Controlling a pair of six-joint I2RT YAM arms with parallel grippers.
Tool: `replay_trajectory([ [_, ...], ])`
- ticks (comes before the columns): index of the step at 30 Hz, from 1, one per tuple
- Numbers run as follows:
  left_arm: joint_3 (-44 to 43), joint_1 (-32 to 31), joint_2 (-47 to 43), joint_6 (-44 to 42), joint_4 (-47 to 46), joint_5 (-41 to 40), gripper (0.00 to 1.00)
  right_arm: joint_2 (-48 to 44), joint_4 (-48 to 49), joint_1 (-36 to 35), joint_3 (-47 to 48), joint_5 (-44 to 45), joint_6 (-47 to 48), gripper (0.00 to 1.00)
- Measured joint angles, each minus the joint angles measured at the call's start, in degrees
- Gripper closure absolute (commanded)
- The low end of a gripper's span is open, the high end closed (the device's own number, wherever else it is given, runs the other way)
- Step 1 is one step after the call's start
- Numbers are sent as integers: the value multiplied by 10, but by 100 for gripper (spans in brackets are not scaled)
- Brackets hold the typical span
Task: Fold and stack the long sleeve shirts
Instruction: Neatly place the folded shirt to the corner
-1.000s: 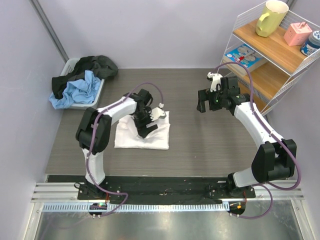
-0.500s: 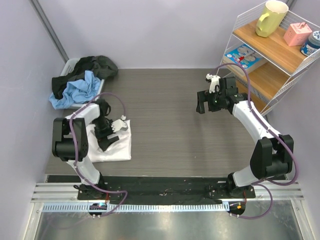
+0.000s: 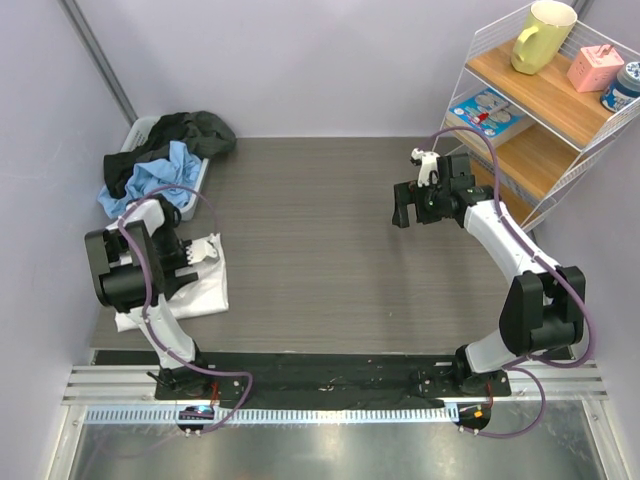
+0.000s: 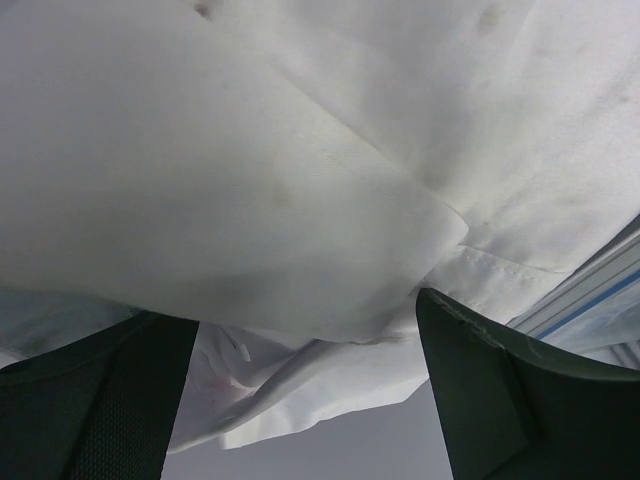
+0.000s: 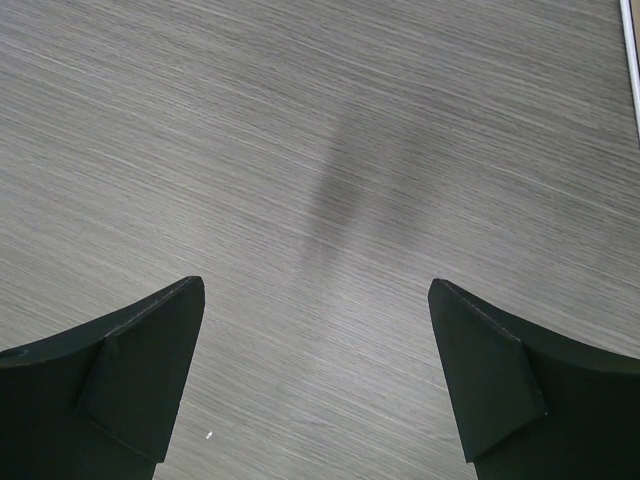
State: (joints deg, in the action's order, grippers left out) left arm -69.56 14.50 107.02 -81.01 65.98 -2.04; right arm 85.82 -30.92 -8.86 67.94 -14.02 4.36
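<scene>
Bin [image 3: 142, 128] holds dark, blue garments [image 3: 165, 165]. Left tool [image 4: 300, 310] spread on white shirt [image 4: 250, 150]; right tool [image 5: 315, 290] spread over table [image 3: 300, 220].

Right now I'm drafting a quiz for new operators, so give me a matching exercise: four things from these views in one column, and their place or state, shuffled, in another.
Things
1 white shirt
2 yellow mug
3 blue garment
4 right tool

Place or state
A on the top shelf
B in the bin, far left
C open, above the table
D on the table's near-left part

Pairs: 1-D, 2-A, 3-B, 4-C
</scene>
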Motion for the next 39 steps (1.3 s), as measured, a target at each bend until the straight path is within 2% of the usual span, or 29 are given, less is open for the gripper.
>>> replay_trajectory([
  [11,-26,31,26,-113,-4,-73,9,6,0,2,0,0,0,0],
  [21,-34,37,18,-129,-12,-48,7,6,-2,5,2,-5,-1,0],
  [26,-101,38,1,-111,8,4,4,6,-6,5,15,-13,-3,0],
  [27,-117,37,-8,-106,14,15,0,6,-6,5,19,-15,-3,0],
  [31,-165,38,-84,-69,38,53,0,4,-6,5,23,-23,-7,0],
  [32,-165,38,-124,-46,47,65,0,4,-7,5,23,-26,-9,1],
  [36,-142,40,-190,9,59,93,0,2,-9,5,23,-33,-18,0],
  [39,-81,40,-236,73,52,117,0,-5,-8,5,23,-40,-25,0],
])
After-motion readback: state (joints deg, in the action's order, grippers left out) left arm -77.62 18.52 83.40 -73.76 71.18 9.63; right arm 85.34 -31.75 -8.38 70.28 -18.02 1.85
